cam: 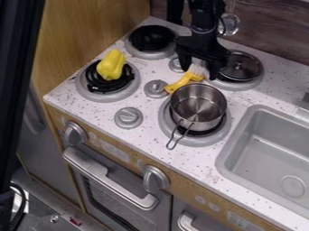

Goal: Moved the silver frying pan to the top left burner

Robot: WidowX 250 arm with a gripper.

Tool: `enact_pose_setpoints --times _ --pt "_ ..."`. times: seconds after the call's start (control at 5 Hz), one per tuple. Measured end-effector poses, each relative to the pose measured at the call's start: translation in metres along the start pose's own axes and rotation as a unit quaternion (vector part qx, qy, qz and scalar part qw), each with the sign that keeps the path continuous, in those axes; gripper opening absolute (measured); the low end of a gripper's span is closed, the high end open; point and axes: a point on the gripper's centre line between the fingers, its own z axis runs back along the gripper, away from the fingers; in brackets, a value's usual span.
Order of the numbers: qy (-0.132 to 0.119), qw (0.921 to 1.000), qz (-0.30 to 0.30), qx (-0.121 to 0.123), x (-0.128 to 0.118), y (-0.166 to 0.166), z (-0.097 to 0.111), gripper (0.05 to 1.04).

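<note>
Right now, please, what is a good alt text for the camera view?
A black robot gripper hangs open over a yellow brush on a toy stove, behind a silver pan on the front right burner. A yellow toy sits on the front left burner, a metal lid on the back right one.

Single high, fixed camera, angled down across stove (89, 116) and sink (224, 158), seemingly at moderate range.

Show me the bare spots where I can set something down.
Bare: the far-left burner, beyond the yellow toy; the sink; the counter between lid and sink. Crowded: the middle, where the claw hangs at the brush beside the steel pan.
</note>
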Motion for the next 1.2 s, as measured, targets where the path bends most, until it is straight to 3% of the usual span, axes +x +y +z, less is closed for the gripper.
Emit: enact_pose_setpoints --times 0.2,0.6,1.0,1.2 --pt "0.013 0.9999 0.001 -0.001 -0.007 -0.001 -0.013 0.999" --pt "0.022 0.9997 0.011 0.003 -0.015 0.008 -0.014 0.999" --pt "0.006 0.9999 0.016 0.000 -0.026 0.011 0.004 0.999" --pt "-0.017 0.9998 -0.005 -0.005 -0.025 0.001 0.022 0.999"
